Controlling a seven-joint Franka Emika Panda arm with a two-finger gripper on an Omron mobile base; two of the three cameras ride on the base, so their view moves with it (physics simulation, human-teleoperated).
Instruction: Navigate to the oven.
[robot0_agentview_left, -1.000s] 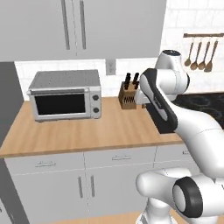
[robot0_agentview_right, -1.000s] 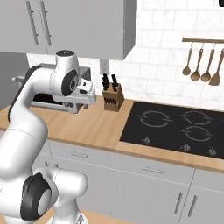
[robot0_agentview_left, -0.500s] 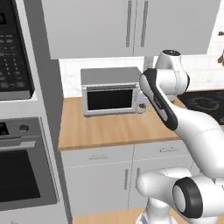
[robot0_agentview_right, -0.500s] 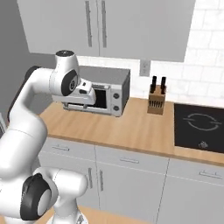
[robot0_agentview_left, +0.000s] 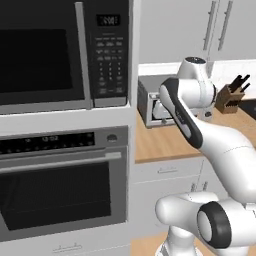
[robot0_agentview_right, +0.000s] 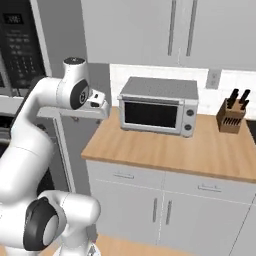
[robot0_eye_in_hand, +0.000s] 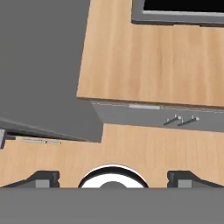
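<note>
**Wall oven in view at the left of the base**

The oven (robot0_agentview_left: 62, 187) is seen low in the left base view, built into a tall grey column — its dark glass door sits under a long bar handle and a black control strip with a round knob. A microwave (robot0_agentview_left: 65, 52) with a keypad is set directly above it. To the right, a wooden counter (robot0_agentview_right: 165, 150) carries a silver toaster oven (robot0_agentview_right: 157, 106) and a knife block (robot0_agentview_right: 231, 114), a short gap apart. The gripper (robot0_eye_in_hand: 113, 177) is held over the floor beside the counter edge, its fingertips (robot0_eye_in_hand: 43, 178) spread wide; nothing is held between them.
</note>
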